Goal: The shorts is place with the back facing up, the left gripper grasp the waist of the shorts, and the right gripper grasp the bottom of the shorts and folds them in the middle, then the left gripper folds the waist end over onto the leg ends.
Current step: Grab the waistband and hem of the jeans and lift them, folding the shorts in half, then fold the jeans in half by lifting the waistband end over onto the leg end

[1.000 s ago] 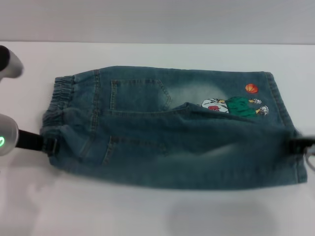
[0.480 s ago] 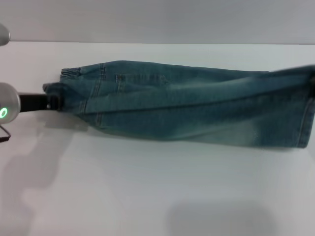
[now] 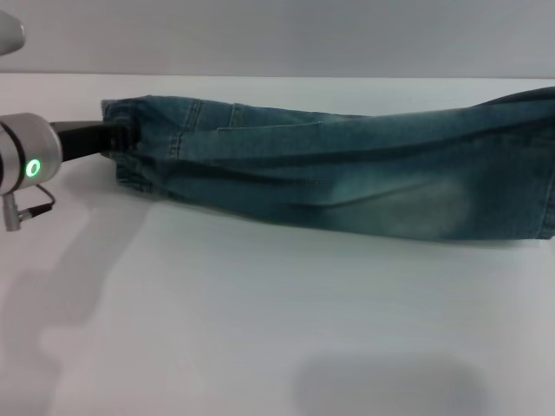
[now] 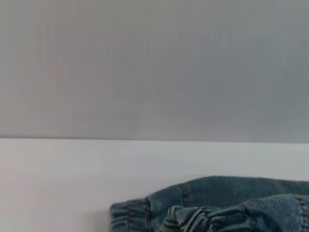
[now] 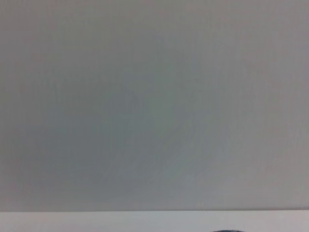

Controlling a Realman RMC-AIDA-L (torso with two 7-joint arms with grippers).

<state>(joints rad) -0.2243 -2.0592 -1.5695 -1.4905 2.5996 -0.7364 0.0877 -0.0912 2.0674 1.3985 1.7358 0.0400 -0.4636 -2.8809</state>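
Denim shorts (image 3: pixel 347 178) hang stretched, waist (image 3: pixel 130 143) clamped by the slanting left gripper (image 3: pixel 113 139).

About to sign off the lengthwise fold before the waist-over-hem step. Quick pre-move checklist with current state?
1. Left claw on the waist of the shorts: ok, the dark claw meets the gathered band in the head view.
2. Right claw on the leg hems: cannot tell, that end runs off the picture's right edge and the right wrist view shows only wall.
3. Shorts folded in the middle: ok, they show as one long narrow strip, print hidden.
4. Layers aligned along the fold: cannot tell, cloth is creased and only the top layer shows.
5. Shorts resting on the table: cannot tell, the strip looks stretched between its two ends.
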